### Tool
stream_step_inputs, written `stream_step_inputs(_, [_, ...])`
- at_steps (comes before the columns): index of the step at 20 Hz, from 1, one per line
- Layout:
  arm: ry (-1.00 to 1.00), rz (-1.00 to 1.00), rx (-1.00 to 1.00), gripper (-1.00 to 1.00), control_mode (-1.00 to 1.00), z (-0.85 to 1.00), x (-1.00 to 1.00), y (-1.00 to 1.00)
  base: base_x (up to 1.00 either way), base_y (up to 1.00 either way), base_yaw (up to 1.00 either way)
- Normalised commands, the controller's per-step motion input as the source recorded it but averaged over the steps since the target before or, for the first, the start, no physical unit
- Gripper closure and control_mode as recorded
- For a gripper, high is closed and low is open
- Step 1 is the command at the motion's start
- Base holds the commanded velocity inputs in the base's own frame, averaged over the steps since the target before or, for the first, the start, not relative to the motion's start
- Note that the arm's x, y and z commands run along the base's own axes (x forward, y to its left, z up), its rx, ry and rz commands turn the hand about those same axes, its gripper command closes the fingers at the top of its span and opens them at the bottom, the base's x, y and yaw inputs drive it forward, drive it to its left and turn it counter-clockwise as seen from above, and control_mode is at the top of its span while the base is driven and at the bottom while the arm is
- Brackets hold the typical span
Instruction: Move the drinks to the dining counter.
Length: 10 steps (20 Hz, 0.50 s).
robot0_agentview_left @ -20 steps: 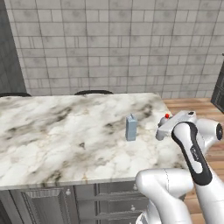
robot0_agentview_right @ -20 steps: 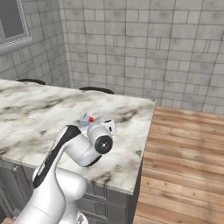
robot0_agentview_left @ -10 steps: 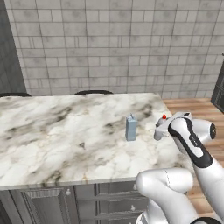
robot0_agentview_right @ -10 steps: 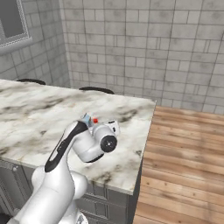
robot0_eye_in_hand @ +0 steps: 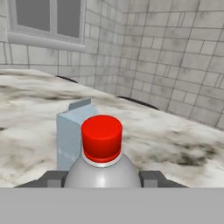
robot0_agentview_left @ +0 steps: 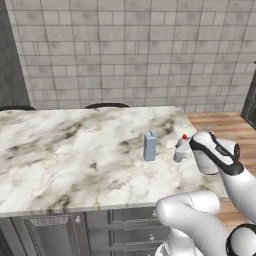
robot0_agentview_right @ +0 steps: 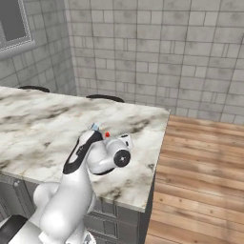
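Nearest, one gripper [robot0_eye_in_hand: 102, 179] flanks one rounded grey bottle [robot0_eye_in_hand: 103, 168] with a red cap, fingers [robot0_eye_in_hand: 52, 179] on either side; grip contact cannot be told. Just behind stands one gabled blue-grey carton [robot0_agentview_left: 149, 145], both near the veined marble dining counter's [robot0_agentview_left: 70, 150] right edge.

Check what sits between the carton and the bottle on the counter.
Nothing: bare marble separates the carton from the bottle on the counter, seen in the left base view.
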Motion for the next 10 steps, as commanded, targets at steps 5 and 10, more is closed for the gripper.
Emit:
stream_step_inputs(5, [-0.01, 0.0, 0.0, 1.0, -1.0, -0.34, 0.15, 0.0, 0.0, 0.0, 0.0])
stream_step_inputs(10, [-0.01, 0.0, 0.0, 1.0, -1.0, -0.33, 0.13, 0.0, 0.0, 0.0, 0.0])
